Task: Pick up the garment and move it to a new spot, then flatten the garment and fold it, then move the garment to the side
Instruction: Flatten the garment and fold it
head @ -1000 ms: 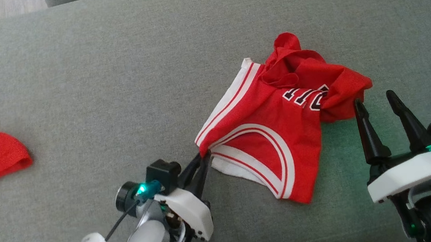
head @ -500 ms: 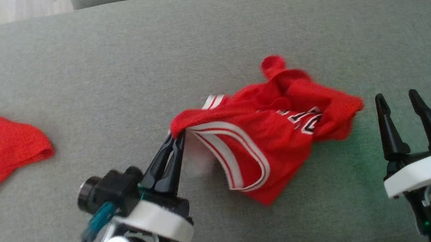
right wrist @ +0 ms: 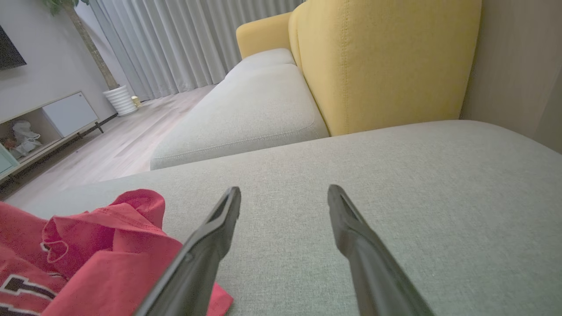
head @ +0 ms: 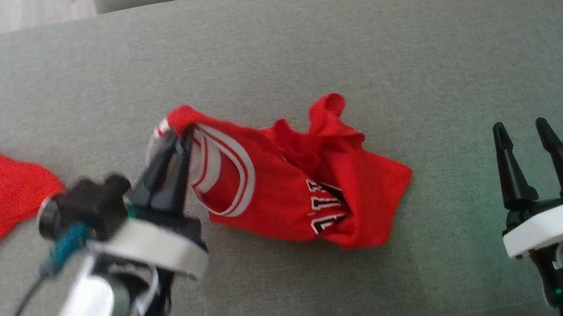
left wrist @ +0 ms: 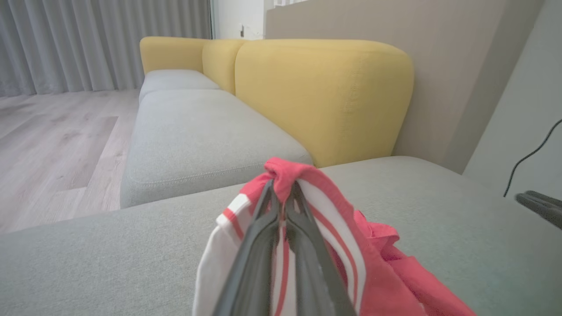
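This is a home living room. A long sofa point(right wrist: 246, 109) with grey seat cushions and plump yellow backrests point(right wrist: 386, 57) takes up most of it. Beyond the sofa's far end, floor-length pale curtains point(right wrist: 175, 39) hang in pleats. Pale wood-plank flooring point(right wrist: 118, 149) runs along the sofa's front. Across that floor from the sofa stands a low media cabinet point(right wrist: 48, 123), with a ribbed white plant pot point(right wrist: 120, 100) beside it and a dark screen point(right wrist: 9, 48) on the wall above.

Left gripper point(left wrist: 283, 193) fingers point(left wrist: 259, 228) pinch the garment point(left wrist: 333, 245) over a grey cushion point(left wrist: 109, 254).
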### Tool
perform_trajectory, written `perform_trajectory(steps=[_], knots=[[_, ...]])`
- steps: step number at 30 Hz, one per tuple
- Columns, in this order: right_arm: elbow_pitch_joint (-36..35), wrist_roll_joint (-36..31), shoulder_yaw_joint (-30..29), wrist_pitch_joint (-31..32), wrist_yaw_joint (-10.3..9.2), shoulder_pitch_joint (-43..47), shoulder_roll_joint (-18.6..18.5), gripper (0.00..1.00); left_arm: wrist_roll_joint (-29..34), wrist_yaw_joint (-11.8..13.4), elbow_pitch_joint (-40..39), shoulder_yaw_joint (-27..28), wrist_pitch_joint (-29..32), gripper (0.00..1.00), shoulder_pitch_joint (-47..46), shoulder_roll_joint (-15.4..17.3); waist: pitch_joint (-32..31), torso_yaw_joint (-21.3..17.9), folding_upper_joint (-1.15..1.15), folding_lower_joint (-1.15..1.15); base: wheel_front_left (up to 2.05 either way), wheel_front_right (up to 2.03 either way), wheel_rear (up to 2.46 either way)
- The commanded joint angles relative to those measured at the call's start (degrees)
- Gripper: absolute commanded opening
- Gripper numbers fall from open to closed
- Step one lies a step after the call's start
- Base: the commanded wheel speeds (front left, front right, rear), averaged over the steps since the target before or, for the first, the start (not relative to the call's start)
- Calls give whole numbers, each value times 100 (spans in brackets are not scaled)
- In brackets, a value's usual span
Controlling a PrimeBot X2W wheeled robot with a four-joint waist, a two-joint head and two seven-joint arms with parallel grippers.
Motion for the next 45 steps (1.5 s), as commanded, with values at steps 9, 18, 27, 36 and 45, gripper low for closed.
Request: perform_trajectory(steps=[9, 18, 27, 36, 45], knots=[[-129, 96, 340, -83, 43, -373, -31, 100, -387, -358, 2508, 645, -305, 0, -2093, -149, 407, -558, 0, 0, 0, 0, 0], [44, 149, 601, -208, 43, -577, -31, 100, -560, -668, 5575, 829, -965, 84, -3462, -362, 690, -839, 0, 0, 0, 0, 0], [98, 6, 651, -241, 43, -590, -31, 100, -225, -487, 5956, 801, -1418, 100, -3189, -495, 530, -637, 0, 0, 0, 0, 0], [12, -287, 576, -205, 43, -559, -31, 100, 430, 23, 3630, 1268, -1424, 100, -1508, -537, 198, -291, 0, 0, 0, 0, 0], [-78, -663, 601, -29, 43, -303, -31, 100, 838, 304, 1794, 1373, -1425, 100, 191, -610, -242, -66, 0, 0, 0, 0, 0]])
